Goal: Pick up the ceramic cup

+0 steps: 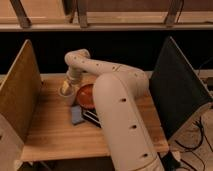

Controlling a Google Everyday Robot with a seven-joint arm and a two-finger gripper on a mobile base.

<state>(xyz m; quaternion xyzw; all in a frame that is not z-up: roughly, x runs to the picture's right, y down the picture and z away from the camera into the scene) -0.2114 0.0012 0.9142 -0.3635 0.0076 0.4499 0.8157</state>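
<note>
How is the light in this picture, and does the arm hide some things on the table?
Camera view: warm, dim light, with a dark band behind the table; the picture is soft. The arm covers part of the orange bowl and the dark object beside it. The gripper sits at the ceramic cup, hiding its top.

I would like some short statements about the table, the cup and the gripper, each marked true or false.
1. The gripper is at the ceramic cup, on the left part of the wooden table. True.
2. The orange bowl stands left of the cup. False: it is right of the cup.
3. A blue-grey flat object lies in front of the bowl. True.
4. The cup stands inside the bowl. False: it stands beside the bowl.
5. The table has an upright panel only on its right side. False: a tan panel is on the left and a dark panel on the right.
</note>
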